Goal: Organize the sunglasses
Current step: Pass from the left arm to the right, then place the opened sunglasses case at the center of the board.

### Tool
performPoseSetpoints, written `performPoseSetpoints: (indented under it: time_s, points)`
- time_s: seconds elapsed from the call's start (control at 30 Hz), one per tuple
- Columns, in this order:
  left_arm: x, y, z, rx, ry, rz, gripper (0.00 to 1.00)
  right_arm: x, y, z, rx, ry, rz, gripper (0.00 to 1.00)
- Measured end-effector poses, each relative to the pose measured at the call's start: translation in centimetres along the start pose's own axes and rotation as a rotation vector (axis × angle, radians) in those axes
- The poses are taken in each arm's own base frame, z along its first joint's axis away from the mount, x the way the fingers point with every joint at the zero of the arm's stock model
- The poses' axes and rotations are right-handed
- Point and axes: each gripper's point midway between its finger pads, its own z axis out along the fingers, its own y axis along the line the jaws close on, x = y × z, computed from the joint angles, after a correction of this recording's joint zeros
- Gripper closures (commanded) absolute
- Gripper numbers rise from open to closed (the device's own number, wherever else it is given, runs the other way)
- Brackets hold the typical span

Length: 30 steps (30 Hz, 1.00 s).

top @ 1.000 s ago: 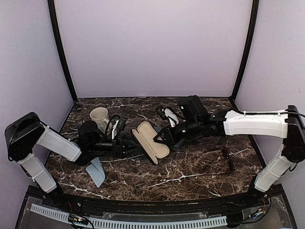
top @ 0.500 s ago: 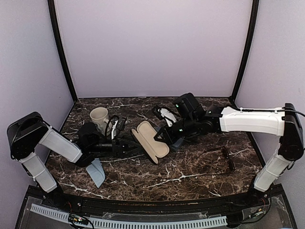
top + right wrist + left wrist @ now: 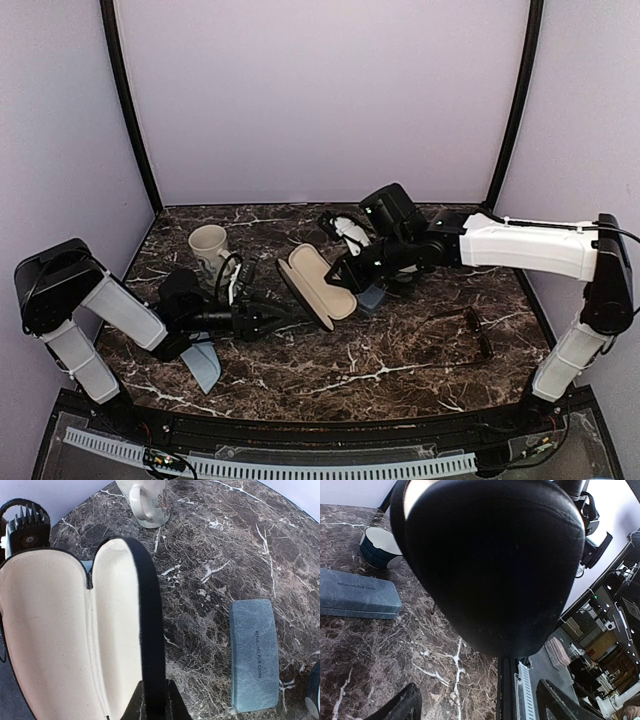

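A black oblong glasses case point(image 3: 315, 287) lies open, its cream lining point(image 3: 55, 630) showing. My right gripper point(image 3: 345, 277) is shut on the case's black rim point(image 3: 150, 630), its fingertips point(image 3: 137, 702) pinching the edge from both sides point(image 3: 156, 700). My left gripper point(image 3: 262, 320) is open just left of the case. In its wrist view the fingers stand wide apart point(image 3: 480, 705) under the case's black shell point(image 3: 495, 560). One pair of sunglasses point(image 3: 478, 331) lies on the table at the right, away from both grippers. I see no second pair.
A blue-grey rectangular case point(image 3: 254, 655) lies closed right of the open case, also showing in the top view point(image 3: 372, 298) and left wrist view point(image 3: 357, 597). A cream mug point(image 3: 208, 244) stands back left. A blue-grey flat piece point(image 3: 204, 362) lies front left. A round dark-blue object point(image 3: 375, 547) sits beyond the blue case.
My right gripper has moved a little back, lifting and tilting the open case. My left gripper has drawn back a little toward the near left.
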Motion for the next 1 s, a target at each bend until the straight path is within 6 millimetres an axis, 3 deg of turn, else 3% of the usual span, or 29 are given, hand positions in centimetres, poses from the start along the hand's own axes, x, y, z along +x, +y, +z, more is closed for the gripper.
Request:
performPoseSetpoints:
  time_s: [0.23, 0.47, 0.67, 0.8, 1.0]
  points:
    - [0.1, 1.1, -1.7, -0.132, -0.044, -0.023, 0.16, -0.2, -1.6, 0.2, 0.095, 0.030, -0.066, 0.91]
    - [-4.7, 0.7, -5.4, -0.395, -0.185, 0.024, 0.15, -0.2, -3.5, 3.2, 0.244, 0.108, -0.214, 0.90]
    - [-8.3, 1.2, -8.9, -0.664, -0.239, 0.077, 0.13, 2.2, -4.3, 7.7, 0.373, 0.248, -0.397, 0.92]
    - [-8.1, 2.5, -10.2, -0.781, -0.199, 0.078, 0.12, 3.3, -3.9, 9.9, 0.417, 0.311, -0.518, 0.92]
    - [-6.6, 4.3, -11.4, -0.884, -0.130, 0.061, 0.10, 3.3, -2.9, 11.5, 0.436, 0.347, -0.670, 0.91]
